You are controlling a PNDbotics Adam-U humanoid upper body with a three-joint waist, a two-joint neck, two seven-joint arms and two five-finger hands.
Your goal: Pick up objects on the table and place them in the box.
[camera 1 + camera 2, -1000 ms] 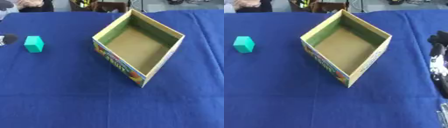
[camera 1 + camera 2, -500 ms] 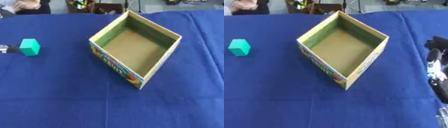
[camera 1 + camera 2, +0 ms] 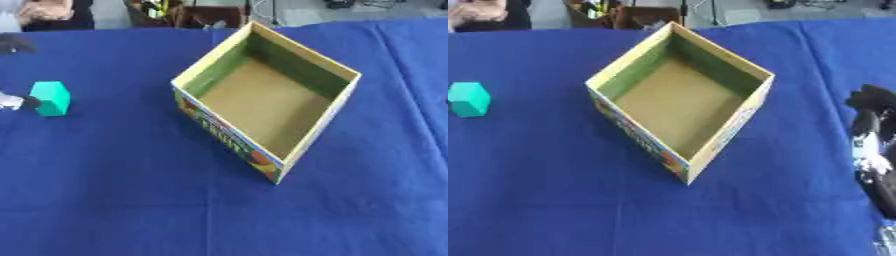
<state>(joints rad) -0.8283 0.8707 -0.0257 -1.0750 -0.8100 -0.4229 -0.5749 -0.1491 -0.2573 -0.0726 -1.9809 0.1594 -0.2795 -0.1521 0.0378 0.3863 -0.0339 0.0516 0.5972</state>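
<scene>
A teal block (image 3: 51, 98) lies on the blue tablecloth at the far left. Just left of it, at the picture's edge, a silver and black tip of my left hand (image 3: 9, 101) shows, close to the block's side; another dark finger of the hand shows above it. The open cardboard box (image 3: 199, 70) stands in the middle, turned like a diamond, with a printed front wall and nothing inside. My right hand (image 3: 871, 150) hovers at the right edge in the right eye view, fingers stretched out, well apart from the box and holding nothing.
The blue cloth (image 3: 131, 200) covers the whole table, with wide bare cloth in front of the box. A person's hands (image 3: 479, 11) and some clutter (image 3: 175, 10) sit beyond the far edge.
The whole picture has shifted slightly, so the camera moved. The tip of my left hand has come a little nearer to the teal block. The box and block stay put.
</scene>
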